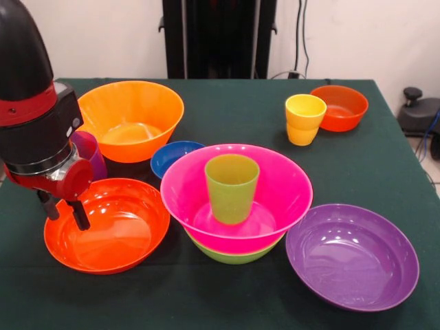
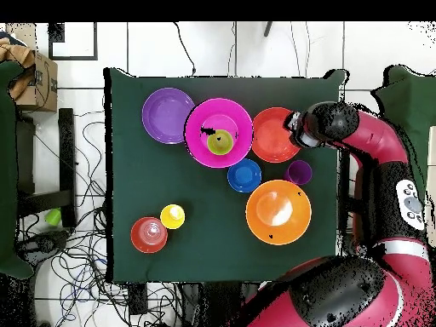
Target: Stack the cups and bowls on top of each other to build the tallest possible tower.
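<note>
A green tapered plastic cup (image 1: pixel 232 187) stands upright in a glossy pink plastic bowl (image 1: pixel 275 180) nested on a lime green bowl (image 1: pixel 234 256). The gripper (image 1: pixel 65 214) hangs with its dark fingers (image 1: pixel 80 214) apart over a wide red-orange plastic bowl (image 1: pixel 117 234) on the green desk (image 1: pixel 227 110).

Bowls crowd one half of the table (image 1: pixel 206 302); the pink bowl (image 1: pixel 275 180) and blue bowl (image 1: pixel 173 155) nearly touch. Open cloth between them and the yellow cup (image 1: pixel 304 118).

All the bowls and cups look like smooth, glossy plastic: the pink bowl (image 1: pixel 237 196) and the purple bowl (image 1: pixel 352 256) beside it carry bright highlights, as does the large red-orange bowl (image 1: pixel 107 225). The green cup (image 1: pixel 232 187) inside the pink bowl looks slightly duller. The tablecloth (image 1: pixel 227 110) under them is matt dark green fabric. The gripper (image 1: pixel 65 210) has matt black fingers below a shiny metal ring.
</note>
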Tool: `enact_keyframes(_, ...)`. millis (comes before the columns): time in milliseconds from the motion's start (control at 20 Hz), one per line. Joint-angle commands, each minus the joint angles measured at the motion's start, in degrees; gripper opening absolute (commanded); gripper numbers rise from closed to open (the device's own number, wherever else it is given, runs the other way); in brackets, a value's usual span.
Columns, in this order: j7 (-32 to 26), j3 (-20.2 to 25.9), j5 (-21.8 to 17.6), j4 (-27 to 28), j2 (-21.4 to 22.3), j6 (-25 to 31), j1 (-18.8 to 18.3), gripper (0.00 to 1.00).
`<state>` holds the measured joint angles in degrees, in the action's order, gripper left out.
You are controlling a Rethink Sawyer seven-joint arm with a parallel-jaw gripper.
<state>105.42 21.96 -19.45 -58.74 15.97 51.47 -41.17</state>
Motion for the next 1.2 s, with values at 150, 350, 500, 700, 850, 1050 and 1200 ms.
enact_keyframes(150,-21.4,2.3,-5.9,0.9,0.0,5.4,0.4,1.0)
enact_keyframes(350,-22.9,1.9,-6.4,-1.1,0.2,4.2,-0.1,1.0)
enact_keyframes(500,-24.9,1.2,-7.3,-2.5,1.2,4.5,-0.4,1.0)
enact_keyframes(700,-25.3,0.4,-7.8,-3.4,2.0,4.6,-0.9,1.0)
enact_keyframes(850,-25.5,-0.4,-9.3,-3.9,2.3,4.6,-1.1,1.0)
enact_keyframes(1050,-24.9,-0.1,-9.9,-4.2,1.7,3.7,-1.5,1.0)
enact_keyframes(1200,-23.5,0.5,-10.4,-4.1,0.4,2.3,-1.4,1.0)
